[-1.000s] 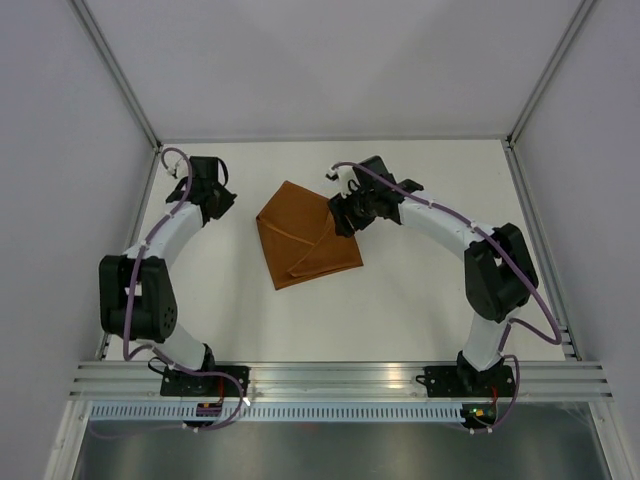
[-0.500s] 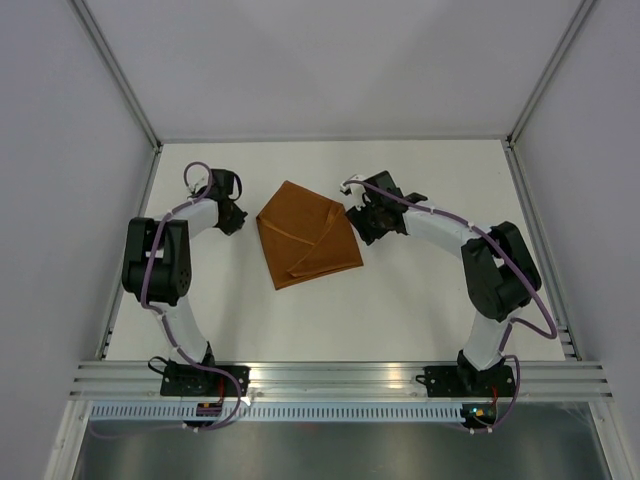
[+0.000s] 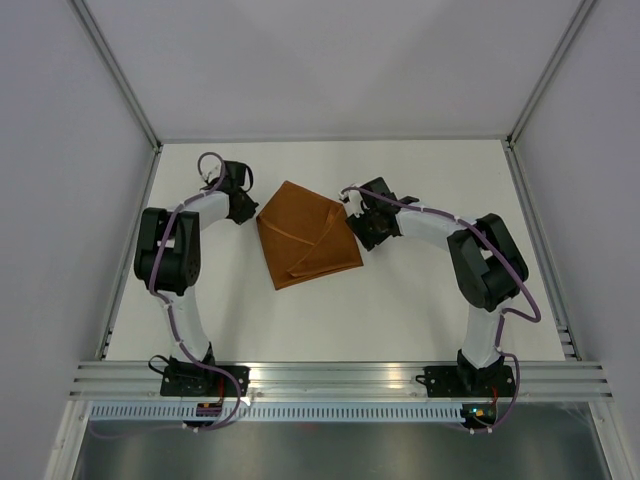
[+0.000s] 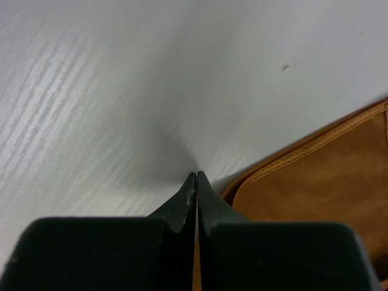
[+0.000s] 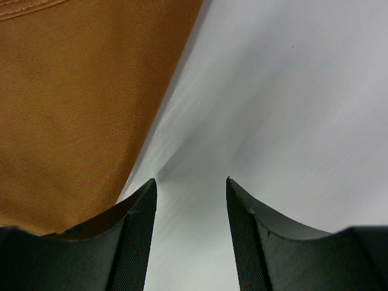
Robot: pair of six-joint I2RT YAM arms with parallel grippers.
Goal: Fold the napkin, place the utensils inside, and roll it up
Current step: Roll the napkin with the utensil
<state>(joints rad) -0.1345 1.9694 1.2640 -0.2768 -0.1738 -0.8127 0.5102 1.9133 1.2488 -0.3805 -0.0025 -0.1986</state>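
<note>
The rust-orange napkin (image 3: 305, 235) lies folded and creased on the white table, one corner pointing to the far side. My left gripper (image 3: 246, 208) is shut, its tips (image 4: 196, 176) down at the table just beside the napkin's (image 4: 315, 182) left hemmed corner, with nothing seen between them. My right gripper (image 3: 358, 224) is open, low over bare table at the napkin's right edge. In the right wrist view the napkin (image 5: 79, 109) lies left of the left finger (image 5: 136, 230), and only table shows between the jaws (image 5: 191, 182). No utensils are in view.
The white table (image 3: 430, 300) is enclosed by pale walls with metal corner posts (image 3: 530, 100). An aluminium rail (image 3: 340, 380) with both arm bases runs along the near edge.
My left gripper has swung right from the table's left side up to the napkin's left corner. My right gripper has slid slightly off the napkin's right corner and its jaws have narrowed.
</note>
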